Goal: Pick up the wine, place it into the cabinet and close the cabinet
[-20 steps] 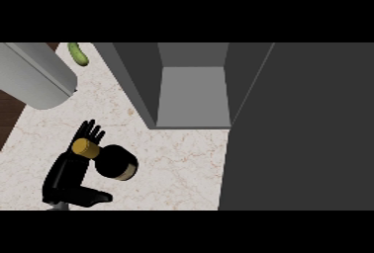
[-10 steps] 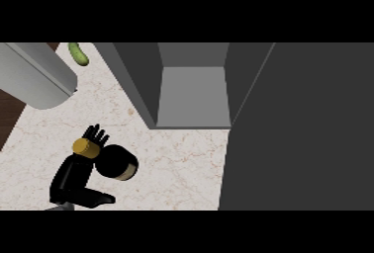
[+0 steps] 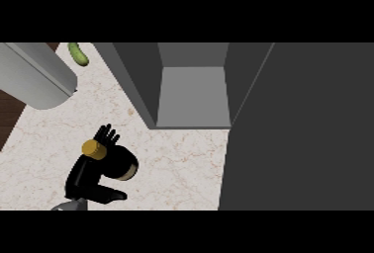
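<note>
Head view, looking steeply down: the wine [image 3: 116, 165] stands on the pale marbled worktop [image 3: 182, 168], seen almost end-on, so it reads as a dark round body with a gold cap [image 3: 93, 147] at its upper left. It sits toward the lower left of the worktop, well apart from the open cabinet [image 3: 191, 96] further back and to the right.

The left hand [image 3: 86, 178] is pressed against the bottle's left side, black against black, so the outlines run together. Its fingers [image 3: 107, 133] stick up straight past the gold cap, spread a little, their tips pointing toward the back of the worktop. The thumb [image 3: 110, 195] juts out to the right below the bottle's body. So the bottle lies between the raised fingers and the thumb, with the palm alongside it; the fingers look straight rather than wrapped round the glass, and I cannot make out whether they actually press on it.

A short stretch of grey forearm [image 3: 67, 205] shows at the lower edge beneath that hand.

The cabinet's grey interior is open to view, and a large dark panel [image 3: 306, 128] fills the right side. At the upper left lies a big pale grey cylinder [image 3: 35, 76], with a small green vegetable [image 3: 78, 53] just behind it.
</note>
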